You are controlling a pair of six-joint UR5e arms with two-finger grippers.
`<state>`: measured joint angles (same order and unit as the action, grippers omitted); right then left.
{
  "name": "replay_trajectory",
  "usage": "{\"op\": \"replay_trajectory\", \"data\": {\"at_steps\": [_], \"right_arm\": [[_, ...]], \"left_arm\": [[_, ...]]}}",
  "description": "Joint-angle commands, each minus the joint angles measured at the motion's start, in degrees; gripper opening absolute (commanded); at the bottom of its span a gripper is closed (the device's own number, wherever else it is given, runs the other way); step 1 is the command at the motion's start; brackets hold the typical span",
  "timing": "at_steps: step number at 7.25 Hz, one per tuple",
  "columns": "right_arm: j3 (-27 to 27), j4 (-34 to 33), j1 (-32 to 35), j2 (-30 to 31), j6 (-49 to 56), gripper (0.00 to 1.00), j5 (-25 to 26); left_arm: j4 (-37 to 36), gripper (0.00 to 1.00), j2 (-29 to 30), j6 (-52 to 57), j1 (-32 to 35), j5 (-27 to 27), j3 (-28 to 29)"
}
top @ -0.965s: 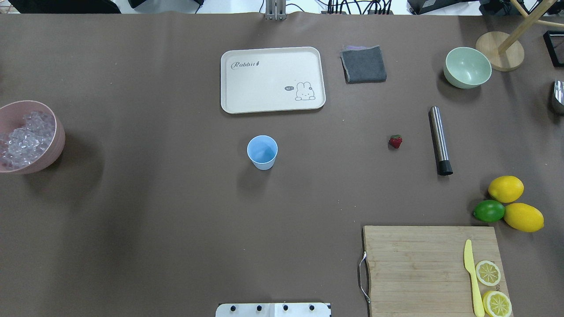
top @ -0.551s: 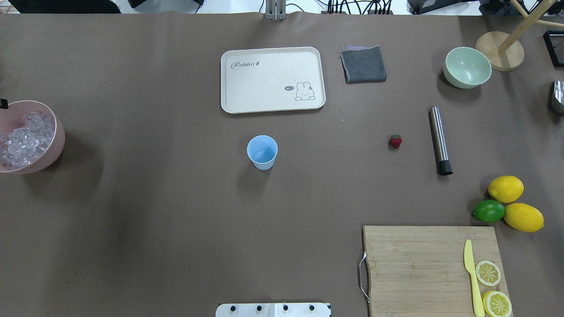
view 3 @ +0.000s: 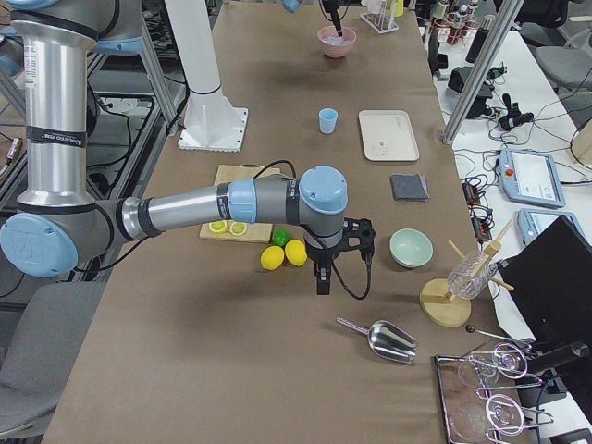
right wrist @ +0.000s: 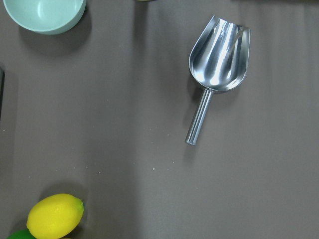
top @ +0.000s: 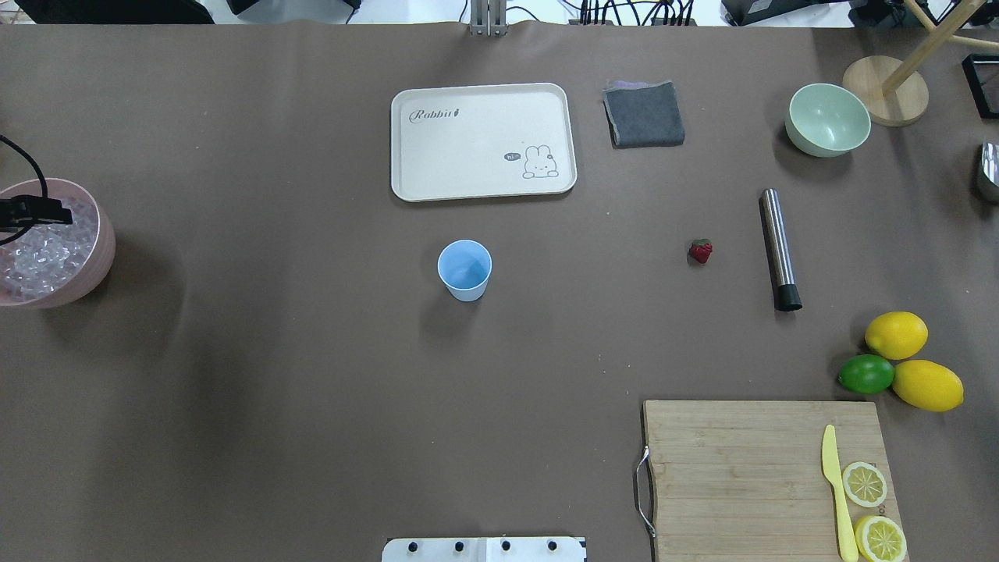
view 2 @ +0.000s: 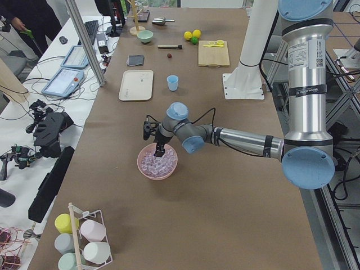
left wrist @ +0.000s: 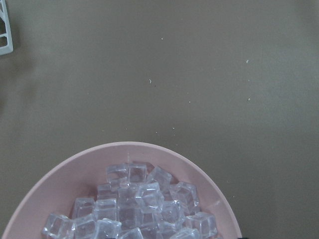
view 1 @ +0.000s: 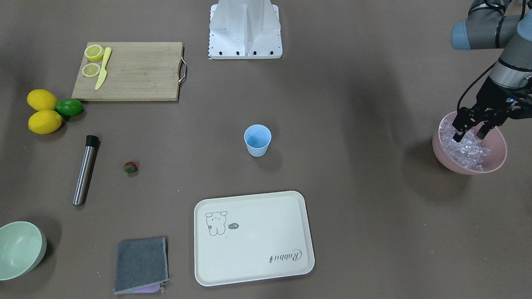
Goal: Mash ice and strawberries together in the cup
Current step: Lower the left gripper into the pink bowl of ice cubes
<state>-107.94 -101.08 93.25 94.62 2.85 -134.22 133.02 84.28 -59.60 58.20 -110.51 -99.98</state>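
Ice (view 1: 466,152) looked slick: the left gripper (view 1: 469,137), jaws spread over the pink bowl (view 1: 441,155), might squirt a cube out

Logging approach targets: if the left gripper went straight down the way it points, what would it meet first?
Most likely the ice heaped in the pink bowl. The left gripper hangs open over it, fingertips close above or perhaps touching the cubes; depth is unclear.

Clear ice (view 1: 466,152) fills pink bowl (view 1: 501,157); blue cup (view 1: 257,141) upright; red strawberry (view 1: 130,167) lies apart.
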Motion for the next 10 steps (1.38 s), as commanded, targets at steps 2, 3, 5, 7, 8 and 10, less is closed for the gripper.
{"op": "replay_trajectory", "data": {"at_steps": [2, 3, 5, 7, 8, 10], "right_arm": [[-0.1, 0.0, 0.0, -0.3, -0.2, 1.00, 0.1], [-0.2, 0.0, 0.0, -0.4, -0.2, 1.00, 0.2], [-0.2, 0.0, 0.0, -0.5, -0.2, 1.00, 0.2], [-0.3, 0.0, 0.0, -0.5, -0.2, 1.00, 0.2], [-0.3, 0.0, 0.0, -0.5, -0.2, 1.00, 0.2], [-0.3, 0.0, 0.0, -0.4, -0.1, 1.00, 0.2]], "left_arm": [[0.7, 0.79, -0.3, -2.5, -2.1, 1.1, 0.2], [0.7, 0.69, -0.7, -2.5, -2.1, 1.1, 0.3], [0.8, 0.68, -1.5, 0.5, -2.0, 0.9, 0.8], [0.8, 0.68, -2.2, 0.5, -1.9, 0.9, 0.7], [0.8, 0.68, -2.2, 0.4, -1.9, 0.9, 0.7], [0.8, 0.68, -2.0, 0.1, -2.0, 1.1, 0.9]]}}
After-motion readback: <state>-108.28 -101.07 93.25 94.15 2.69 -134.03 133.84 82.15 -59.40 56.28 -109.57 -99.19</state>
